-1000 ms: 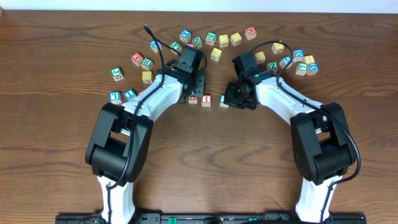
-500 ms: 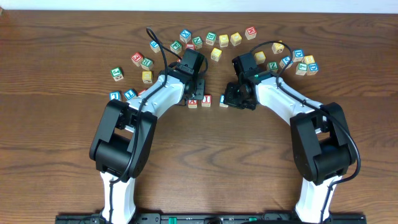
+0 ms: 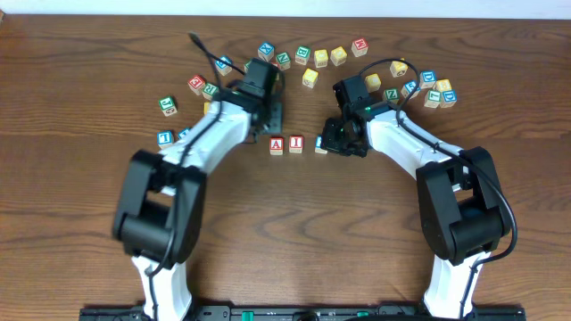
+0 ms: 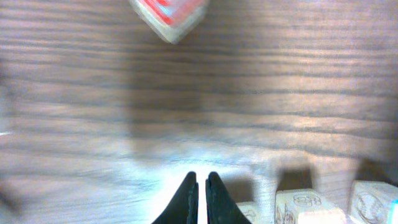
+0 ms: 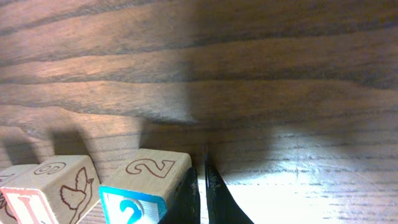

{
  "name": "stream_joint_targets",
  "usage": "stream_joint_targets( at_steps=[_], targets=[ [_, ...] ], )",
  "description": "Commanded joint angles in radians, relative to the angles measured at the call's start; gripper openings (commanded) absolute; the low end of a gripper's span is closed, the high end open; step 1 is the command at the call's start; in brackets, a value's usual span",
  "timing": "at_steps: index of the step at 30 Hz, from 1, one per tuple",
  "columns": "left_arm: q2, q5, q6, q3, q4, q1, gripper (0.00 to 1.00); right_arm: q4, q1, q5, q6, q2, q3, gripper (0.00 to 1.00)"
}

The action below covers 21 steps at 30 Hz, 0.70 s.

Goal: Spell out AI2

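The word is nearly standing. Around the middle of the surface, a little toward its far edge, the A cube [image 3: 277, 145] and the I cube [image 3: 295, 144] are sitting side by side. The 2 cube [image 3: 320, 147] is lying to the right of the I, close, but with a sliver of wood showing between them from above.

The right end effector [image 5: 200, 186] is working down at the surface with its fingers pressed together and nothing between them. Its tips are resting against the right-hand side of the 2 rather than gripping it. To my eye it is closing up the row by nudging, so this looks like the last step of the spelling.

The left end effector [image 4: 199, 193] is hanging with its fingers together too, and is carrying nothing. It is over bare wood just behind the A, on the far-edge side, out of the way. Spare cubes [image 3: 321, 58] are lying scattered along the far edge.

What the next move is asking for, I think, is a short, level push leftward. That should slide the 2 flush and square against the I without twisting it or bumping the I out of line.
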Motion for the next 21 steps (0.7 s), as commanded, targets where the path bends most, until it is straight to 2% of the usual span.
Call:
stream_joint_targets(
  at_steps=[1,5,9,21],
  targets=[
    [-0.048,-0.01,-0.039,0.031,-0.057,0.033,0.07,0.009,0.006,0.008,-0.029,0.013,-0.008,0.01],
    [-0.034,-0.004,-0.089,-0.01,-0.113,0.038,0.07,0.027,0.006,0.007,-0.031,0.013,-0.008,0.01],
    [-0.029,0.085,-0.137,-0.063,-0.098,0.032,0.08,0.042,0.006,0.006,-0.05,0.013,-0.008,0.01],
    [0.043,0.103,-0.144,-0.102,-0.008,-0.017,0.07,0.032,0.015,-0.002,-0.057,0.013,-0.008,0.01]
  ],
)
